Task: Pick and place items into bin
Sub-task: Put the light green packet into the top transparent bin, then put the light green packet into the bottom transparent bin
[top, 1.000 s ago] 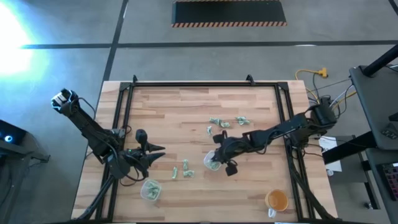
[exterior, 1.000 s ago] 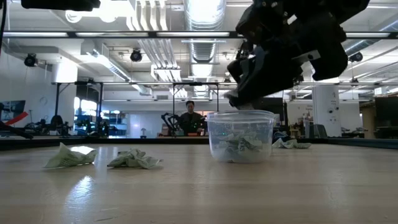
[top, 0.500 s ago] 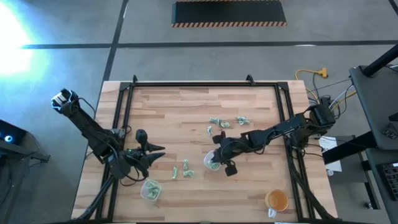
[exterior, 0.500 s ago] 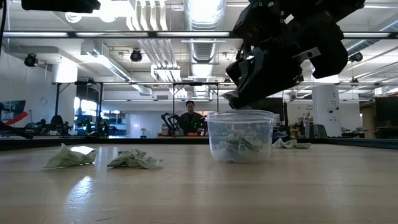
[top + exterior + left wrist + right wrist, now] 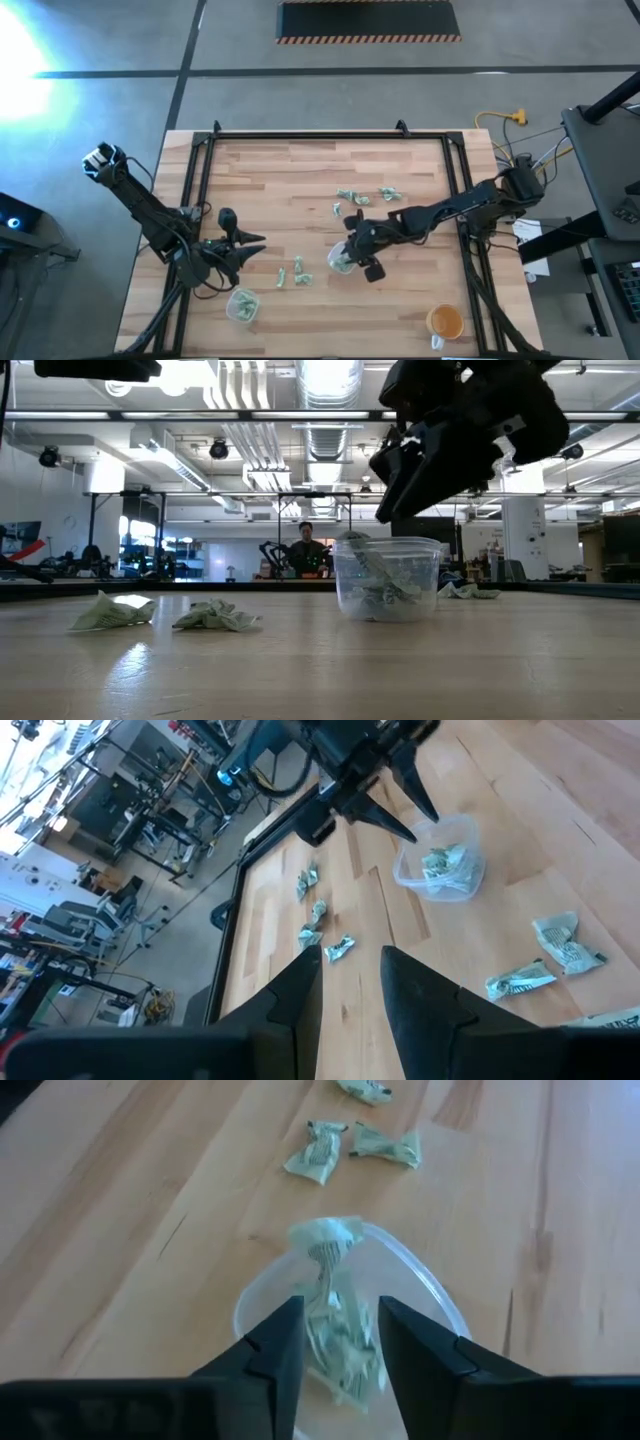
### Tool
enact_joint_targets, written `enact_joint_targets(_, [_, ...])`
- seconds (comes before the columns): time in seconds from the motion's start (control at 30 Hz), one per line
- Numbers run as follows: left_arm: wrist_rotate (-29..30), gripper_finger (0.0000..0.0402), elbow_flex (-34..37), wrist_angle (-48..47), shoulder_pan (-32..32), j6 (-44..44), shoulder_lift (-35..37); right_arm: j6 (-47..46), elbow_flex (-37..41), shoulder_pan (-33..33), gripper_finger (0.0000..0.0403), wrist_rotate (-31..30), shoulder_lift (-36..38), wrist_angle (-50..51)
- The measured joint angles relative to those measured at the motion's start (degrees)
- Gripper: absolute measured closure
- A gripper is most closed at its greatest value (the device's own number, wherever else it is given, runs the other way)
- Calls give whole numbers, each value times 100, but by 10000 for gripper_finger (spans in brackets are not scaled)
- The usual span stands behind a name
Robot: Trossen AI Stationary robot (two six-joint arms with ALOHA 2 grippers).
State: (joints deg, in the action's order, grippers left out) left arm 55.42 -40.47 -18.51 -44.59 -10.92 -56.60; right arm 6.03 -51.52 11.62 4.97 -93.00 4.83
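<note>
The bin, a clear plastic cup (image 5: 340, 262), stands near the table's middle with several green-and-white crumpled items inside. My right gripper (image 5: 340, 1315) hovers open just above it, fingers slanting down. One item (image 5: 325, 1235) hangs over the cup's far rim (image 5: 352, 540) and trails into the cup, apart from the fingers. More items lie loose on the wood: three left of the cup (image 5: 298, 272) and a group farther back (image 5: 350, 196). My left gripper (image 5: 255, 245) waits open near the table's left edge with nothing between its fingers (image 5: 300, 990).
A second clear cup (image 5: 242, 305) with pieces in it stands near the front left. An orange cup (image 5: 445, 322) sits at the front right corner. Black frame rails (image 5: 200, 170) run along the table's sides. Bare wood lies in the far left part.
My right gripper has opened above the clear cup and let go of the item it held. That item has dropped and now hangs on the cup's rim, trailing inside. The gripper's tip has risen slightly.
</note>
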Motion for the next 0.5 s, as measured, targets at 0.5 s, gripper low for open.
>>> enact_joint_targets(0.5, [-1189, 314, 57, 47, 175, 625, -420, -1484, -60, 448, 298, -2094, 1095, 2193])
